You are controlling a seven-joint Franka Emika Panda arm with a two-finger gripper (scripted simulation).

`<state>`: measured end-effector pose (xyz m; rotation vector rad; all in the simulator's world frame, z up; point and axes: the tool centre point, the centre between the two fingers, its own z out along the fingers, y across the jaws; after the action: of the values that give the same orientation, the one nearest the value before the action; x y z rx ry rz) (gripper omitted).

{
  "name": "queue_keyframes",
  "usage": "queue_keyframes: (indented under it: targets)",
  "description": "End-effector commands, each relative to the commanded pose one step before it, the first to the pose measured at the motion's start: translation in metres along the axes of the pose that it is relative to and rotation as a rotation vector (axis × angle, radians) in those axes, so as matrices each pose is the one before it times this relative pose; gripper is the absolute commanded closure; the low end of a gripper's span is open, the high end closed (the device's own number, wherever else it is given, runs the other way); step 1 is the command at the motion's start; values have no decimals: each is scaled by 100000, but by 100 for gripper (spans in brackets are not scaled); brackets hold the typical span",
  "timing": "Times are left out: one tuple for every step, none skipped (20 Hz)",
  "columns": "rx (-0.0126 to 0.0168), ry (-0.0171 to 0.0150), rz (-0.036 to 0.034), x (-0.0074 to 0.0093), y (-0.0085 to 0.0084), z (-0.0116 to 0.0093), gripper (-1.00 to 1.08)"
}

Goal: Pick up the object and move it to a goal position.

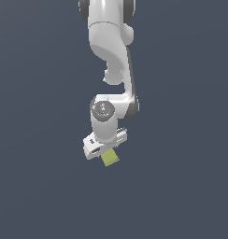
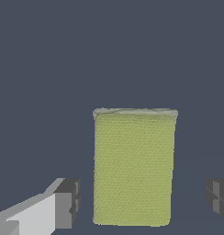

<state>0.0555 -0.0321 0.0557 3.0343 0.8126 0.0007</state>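
The object, a small flat yellow-green block (image 1: 110, 158) with a faint grid texture, lies on the dark grey floor and sticks out from under the white hand in the exterior view. My gripper (image 1: 105, 150) is directly above it. In the wrist view the block (image 2: 132, 170) lies between my two dark fingertips (image 2: 68, 202), with a clear gap on each side. The gripper (image 2: 143, 202) is open and touches nothing. Part of the block is hidden under the hand in the exterior view.
The white arm (image 1: 111, 42) reaches down from the top of the exterior view. The plain dark grey floor (image 1: 41, 186) surrounds the block; no goal marker shows.
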Motion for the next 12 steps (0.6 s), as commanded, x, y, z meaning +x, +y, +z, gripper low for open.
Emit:
queue_keyframes:
  targets:
    - [60, -88, -99, -38, -45, 820, -92]
    - [0, 0, 0, -26, 19, 469, -92]
    - [-5, 9, -68, -7, -18, 530, -92]
    - [-5, 9, -68, -11, -17, 589, -92]
    - [-5, 9, -68, -8, -18, 545, -92]
    - [0, 0, 0, -25, 19, 472, -92]
    - [-4, 9, -68, 9, -20, 386, -92]
    - [0, 0, 0, -6, 19, 313, -92]
    - [0, 0, 0, 6, 20, 234, -92]
    - [0, 0, 0, 18, 21, 155, -92]
    - [0, 0, 0, 29, 22, 77, -92]
    - [0, 0, 0, 34, 20, 9, -92]
